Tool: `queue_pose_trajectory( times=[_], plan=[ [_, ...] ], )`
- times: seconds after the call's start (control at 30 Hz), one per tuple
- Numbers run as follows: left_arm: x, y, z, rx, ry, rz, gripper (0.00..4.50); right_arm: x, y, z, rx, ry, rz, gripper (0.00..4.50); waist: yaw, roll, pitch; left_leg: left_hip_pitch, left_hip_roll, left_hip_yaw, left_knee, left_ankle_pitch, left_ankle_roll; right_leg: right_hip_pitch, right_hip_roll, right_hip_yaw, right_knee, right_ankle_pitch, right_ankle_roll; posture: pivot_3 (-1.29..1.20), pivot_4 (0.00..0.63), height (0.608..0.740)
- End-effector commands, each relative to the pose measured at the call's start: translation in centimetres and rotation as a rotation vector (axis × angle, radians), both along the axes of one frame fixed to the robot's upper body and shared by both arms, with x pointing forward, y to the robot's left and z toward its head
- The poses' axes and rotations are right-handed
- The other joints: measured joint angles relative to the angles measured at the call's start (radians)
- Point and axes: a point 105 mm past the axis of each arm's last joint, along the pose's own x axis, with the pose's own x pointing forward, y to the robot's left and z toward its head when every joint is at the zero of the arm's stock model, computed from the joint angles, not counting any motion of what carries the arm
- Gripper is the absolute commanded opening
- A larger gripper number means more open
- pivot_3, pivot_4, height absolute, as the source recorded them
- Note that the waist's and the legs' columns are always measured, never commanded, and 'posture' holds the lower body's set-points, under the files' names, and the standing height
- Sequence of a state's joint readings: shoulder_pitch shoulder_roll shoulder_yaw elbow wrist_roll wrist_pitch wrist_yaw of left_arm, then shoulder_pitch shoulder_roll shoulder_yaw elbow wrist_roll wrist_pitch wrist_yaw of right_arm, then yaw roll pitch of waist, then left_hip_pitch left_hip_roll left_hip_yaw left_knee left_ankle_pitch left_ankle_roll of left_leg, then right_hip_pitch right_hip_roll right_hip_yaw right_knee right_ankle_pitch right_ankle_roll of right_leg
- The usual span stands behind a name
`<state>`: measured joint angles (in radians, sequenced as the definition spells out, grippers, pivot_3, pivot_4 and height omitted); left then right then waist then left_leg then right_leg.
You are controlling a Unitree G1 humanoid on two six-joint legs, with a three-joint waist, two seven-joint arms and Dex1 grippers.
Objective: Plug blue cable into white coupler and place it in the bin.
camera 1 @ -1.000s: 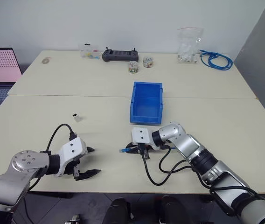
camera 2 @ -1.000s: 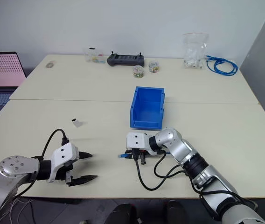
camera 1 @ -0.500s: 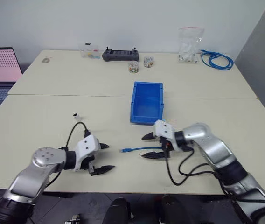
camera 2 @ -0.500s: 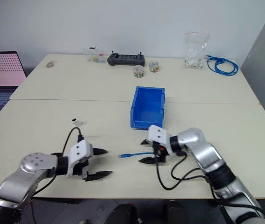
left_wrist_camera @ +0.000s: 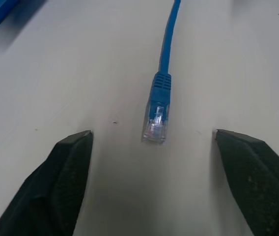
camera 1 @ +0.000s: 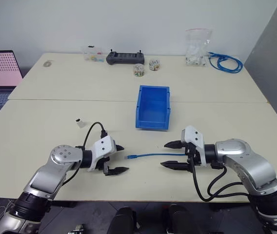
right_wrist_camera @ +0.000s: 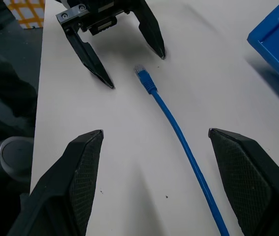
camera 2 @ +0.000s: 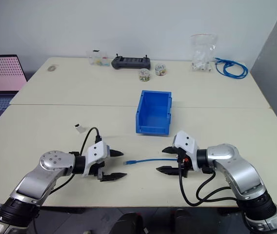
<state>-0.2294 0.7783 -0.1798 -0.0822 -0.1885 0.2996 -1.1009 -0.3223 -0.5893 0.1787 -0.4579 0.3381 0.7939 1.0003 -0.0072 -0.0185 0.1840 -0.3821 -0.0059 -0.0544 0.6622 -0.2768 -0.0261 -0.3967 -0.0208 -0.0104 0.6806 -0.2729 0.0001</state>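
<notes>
The blue cable (camera 1: 150, 155) is lying limp and light in front of the bin (camera 1: 153, 107), between the spread, empty left gripper (camera 1: 119, 159) and right gripper (camera 1: 171, 154); its stiff plug (left_wrist_camera: 156, 110) is looking like the best hold.

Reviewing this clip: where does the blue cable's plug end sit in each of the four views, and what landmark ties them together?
Left eye view: blue cable lies on the table, plug end between the left gripper and right gripper.
Right eye view: same spot, in front of the bin.
Left wrist view: plug centred between the open fingers.
Right wrist view: plug facing the left gripper.
Shared landmark: the bin.
</notes>
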Motion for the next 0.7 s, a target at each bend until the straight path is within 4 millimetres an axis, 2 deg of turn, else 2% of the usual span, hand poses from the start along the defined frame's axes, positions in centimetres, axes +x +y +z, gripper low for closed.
queue_pose_trajectory(
  times=[0.03,0.2,0.53,0.63,0.7],
  plan=[
    [-0.2,0.2,-0.5,0.05,0.027,-0.033,3.18,-0.3,-0.3,1.1,0.02,-0.032,-0.01,3.66,0.0,0.0,0.0,0.0,0.0,0.0,0.0,0.0,0.0,0.0,0.0,0.0,0.0,0.0,0.0,0.0,0.15,0.74],
    [-0.6,0.7,-1.2,0.125,0.041,-0.068,2.07,-0.5,-0.5,1.3,0.027,-0.028,-0.025,3.66,-0.002,0.0,0.0,0.0,0.0,0.0,0.0,0.0,0.0,0.0,0.0,0.0,0.0,0.0,0.0,0.0,0.15,0.74],
    [-0.8,-0.8,-1.4,0.129,0.043,-0.126,0.26,-1.8,-0.6,1.8,0.067,-0.035,-0.001,3.66,-0.001,0.0,0.0,0.001,0.0,0.0,0.0,0.0,0.0,0.002,0.0,0.0,0.0,-0.002,0.004,0.0,0.15,0.74],
    [-0.8,-1.3,-1.1,0.106,0.048,-0.132,0.25,-2.4,-0.6,1.9,0.085,-0.032,-0.002,3.66,0.002,0.0,0.0,0.001,0.0,0.0,0.0,0.0,0.0,0.002,0.0,0.0,-0.001,-0.002,0.004,0.0,0.15,0.74],
    [-0.6,-1.7,-0.4,0.07,0.052,-0.135,0.25,-3.5,-0.5,1.8,0.12,0.005,0.003,3.66,0.005,0.0,0.0,0.001,-0.001,0.0,0.0,0.0,0.0,0.002,0.0,0.0,-0.001,-0.003,0.004,0.0,0.15,0.74]
  ],
)
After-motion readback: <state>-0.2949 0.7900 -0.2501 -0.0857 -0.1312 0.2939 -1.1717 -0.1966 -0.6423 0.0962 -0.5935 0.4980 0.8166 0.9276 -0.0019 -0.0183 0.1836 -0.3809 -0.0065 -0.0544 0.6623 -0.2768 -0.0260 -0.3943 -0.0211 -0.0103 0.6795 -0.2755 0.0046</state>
